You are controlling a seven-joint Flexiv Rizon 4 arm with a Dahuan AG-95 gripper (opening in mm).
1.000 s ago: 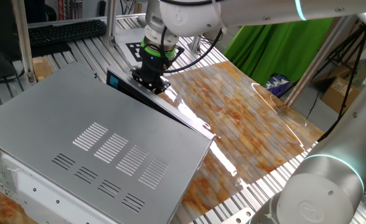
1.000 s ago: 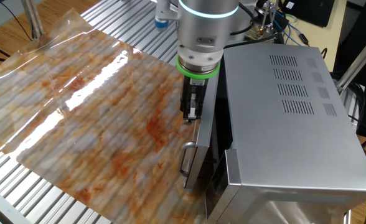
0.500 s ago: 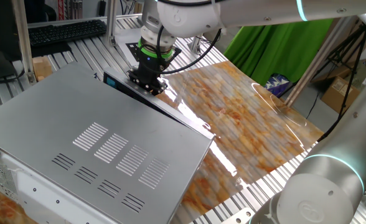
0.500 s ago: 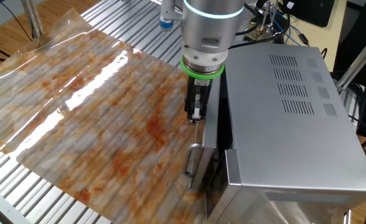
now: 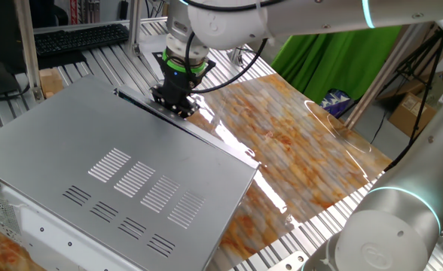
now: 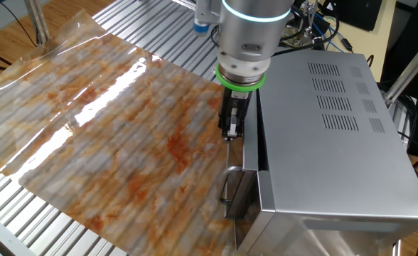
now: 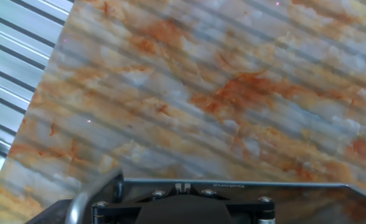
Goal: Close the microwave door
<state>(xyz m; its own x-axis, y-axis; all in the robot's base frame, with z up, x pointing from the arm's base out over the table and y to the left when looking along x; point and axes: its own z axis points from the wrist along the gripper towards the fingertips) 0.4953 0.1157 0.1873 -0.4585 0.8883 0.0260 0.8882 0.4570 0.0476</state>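
The microwave (image 5: 116, 173) is a large grey box with vent slots on top; it also shows at the right of the other fixed view (image 6: 330, 128). The microwave door (image 5: 206, 135) is a thin silver strip along the box's front edge. In the other fixed view the door (image 6: 250, 153) stands only a narrow gap from the box, with its handle (image 6: 227, 190) facing the table. My gripper (image 5: 170, 105) (image 6: 229, 134) is shut, empty, and pressed against the door's outer face. In the hand view the gripper (image 7: 182, 186) sits in front of the door's outer face.
A glossy orange-marbled sheet (image 6: 109, 107) (image 5: 304, 128) covers the slatted table in front of the door. A green cloth (image 5: 327, 53) and a blue object (image 5: 338, 99) lie at its far side. A keyboard (image 5: 78, 36) sits behind the microwave.
My gripper has moved toward the microwave with the door. The door has swung from clearly ajar to almost flush with the box, and its blue edge no longer shows.
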